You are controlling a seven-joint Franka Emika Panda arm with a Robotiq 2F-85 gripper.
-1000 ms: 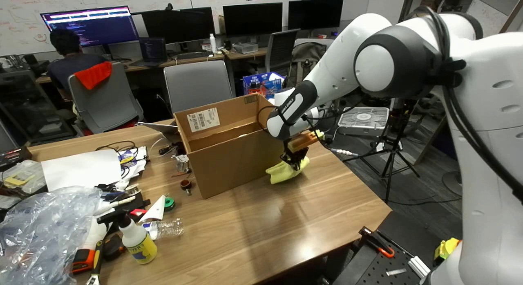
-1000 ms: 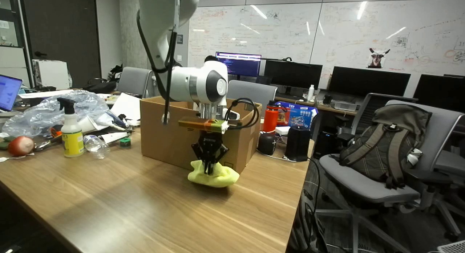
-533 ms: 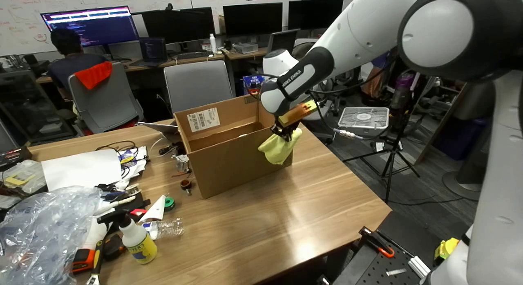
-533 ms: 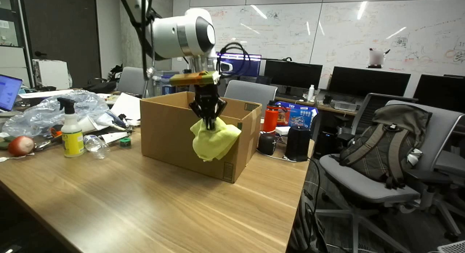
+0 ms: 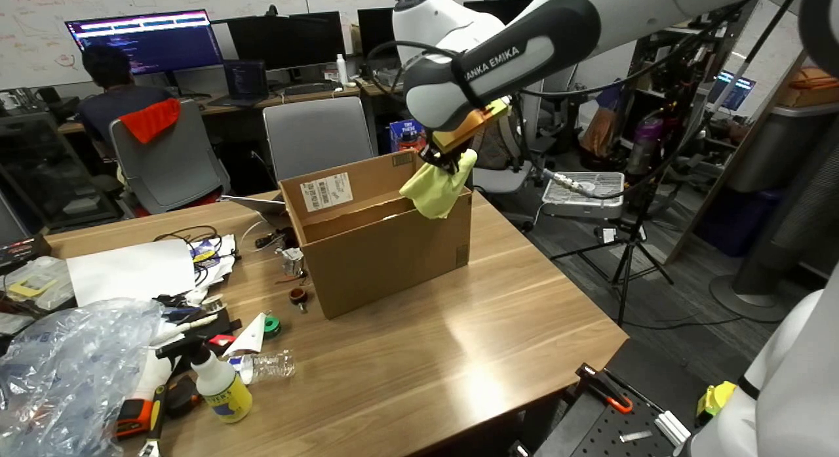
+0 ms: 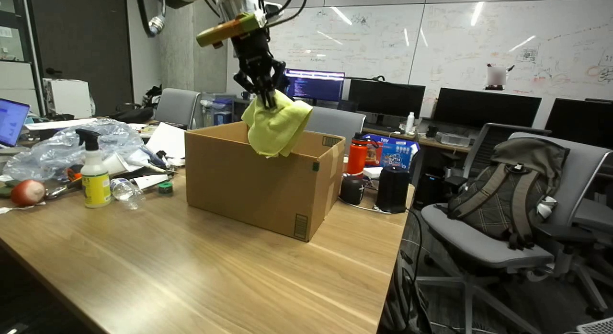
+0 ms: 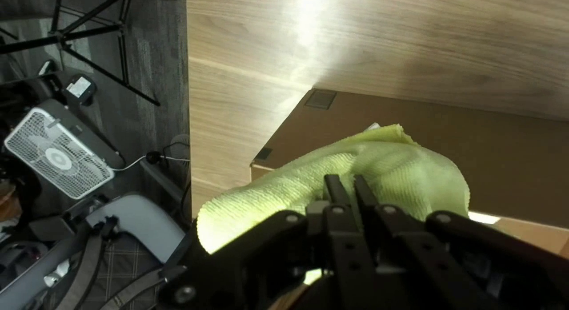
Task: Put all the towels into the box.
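My gripper (image 7: 346,179) is shut on a yellow-green towel (image 7: 404,172), with cloth pinched between its two close black fingers. In both exterior views the gripper (image 5: 449,163) (image 6: 268,105) is above the rim of an open cardboard box (image 5: 387,257) (image 6: 244,185). The towel (image 5: 434,188) (image 6: 278,130) hangs from the fingers, and its lower part overlaps the box's near wall. I cannot tell whether it touches the rim. The box wall also shows behind the towel in the wrist view (image 7: 511,163). Most of the box's floor is hidden. No other towel shows.
A spray bottle (image 5: 225,391), a clear plastic bottle (image 5: 269,367), tools and a plastic bag (image 5: 78,372) crowd one side of the wooden table (image 5: 419,372). A red flask (image 6: 357,156) and black cylinders (image 6: 393,190) stand behind the box. A chair holds a backpack (image 6: 507,195).
The gripper has lifted the towel from the tabletop beside the box, up along its wall to above the rim. The gripper has also tilted. The box has not moved.
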